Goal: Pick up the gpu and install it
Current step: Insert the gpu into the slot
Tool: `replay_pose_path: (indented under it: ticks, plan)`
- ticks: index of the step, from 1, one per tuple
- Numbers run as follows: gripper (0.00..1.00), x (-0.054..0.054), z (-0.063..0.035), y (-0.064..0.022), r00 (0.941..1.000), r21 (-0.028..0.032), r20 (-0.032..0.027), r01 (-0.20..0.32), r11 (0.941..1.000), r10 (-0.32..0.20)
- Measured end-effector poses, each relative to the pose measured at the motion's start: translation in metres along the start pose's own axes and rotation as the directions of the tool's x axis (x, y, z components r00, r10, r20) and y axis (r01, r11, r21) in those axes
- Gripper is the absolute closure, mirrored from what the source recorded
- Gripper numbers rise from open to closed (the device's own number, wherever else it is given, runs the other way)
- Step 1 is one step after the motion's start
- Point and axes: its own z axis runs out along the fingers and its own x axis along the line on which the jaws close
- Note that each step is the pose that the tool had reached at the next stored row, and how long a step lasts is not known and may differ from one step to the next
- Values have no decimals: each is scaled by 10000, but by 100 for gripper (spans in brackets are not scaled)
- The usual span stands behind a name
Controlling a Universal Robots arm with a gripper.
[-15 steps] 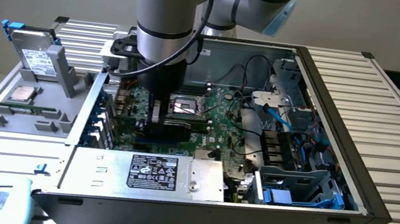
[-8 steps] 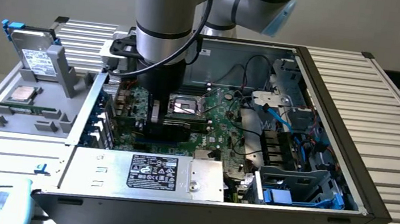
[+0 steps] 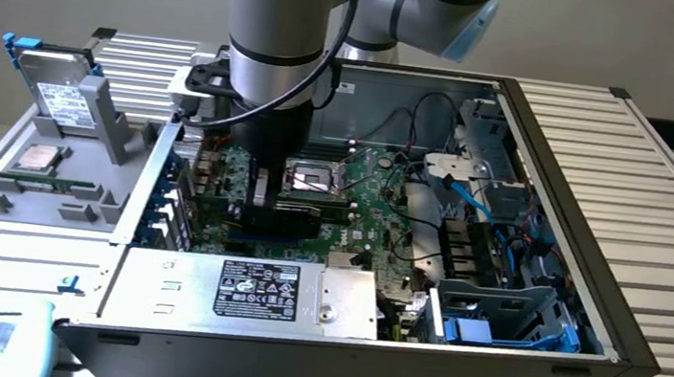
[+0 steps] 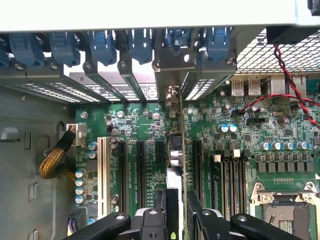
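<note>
The gpu (image 4: 176, 150) stands on edge over the green motherboard (image 4: 135, 125), in line with the long black expansion slots. Its silver bracket end (image 4: 172, 92) is at the case's rear slot openings. My gripper (image 4: 177, 205) is shut on the card's upper edge, one black finger (image 4: 160, 207) on each side. Whether the card sits fully in a slot I cannot tell. In the exterior view the arm reaches straight down into the open computer case (image 3: 589, 229), with the gripper (image 3: 263, 189) low over the motherboard (image 3: 374, 203), beside the CPU socket (image 3: 312, 178).
Blue slot clips (image 4: 100, 45) line the rear wall. A red-and-black cable (image 4: 290, 95) crosses near the ports. A power supply (image 3: 254, 294), drive cage (image 3: 502, 315) and blue cables (image 3: 477, 201) crowd the case. Outside on the exterior view's left, a grey tray (image 3: 1, 200) holds a hard drive (image 3: 58, 101).
</note>
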Motion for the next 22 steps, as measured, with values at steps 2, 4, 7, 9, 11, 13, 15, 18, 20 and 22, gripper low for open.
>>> replay_pose_path:
  ticks: [2,4,7,9,11,13,15,18,20,22]
  plan:
    - [72,0,0,0,10000,0,0,0,10000,0]
    - [72,0,0,0,10000,0,0,4,10000,-4]
    - [72,0,0,0,10000,0,-1,15,10000,-15]
    - [72,0,0,0,10000,0,-3,51,10000,-51]
    - [72,0,-4,0,10000,-15,-5,57,10000,-57]
    - [72,0,-23,1,10000,-21,-3,57,10000,-57]
    - [72,1,-53,3,10000,-22,-3,56,10000,-56]
    - [72,1,-68,1,10000,-25,-3,57,10000,-57]
    - [72,0,-67,-12,10000,-27,-3,31,10000,-31]
    - [72,0,-66,-15,10000,-27,-3,-7,10000,7]
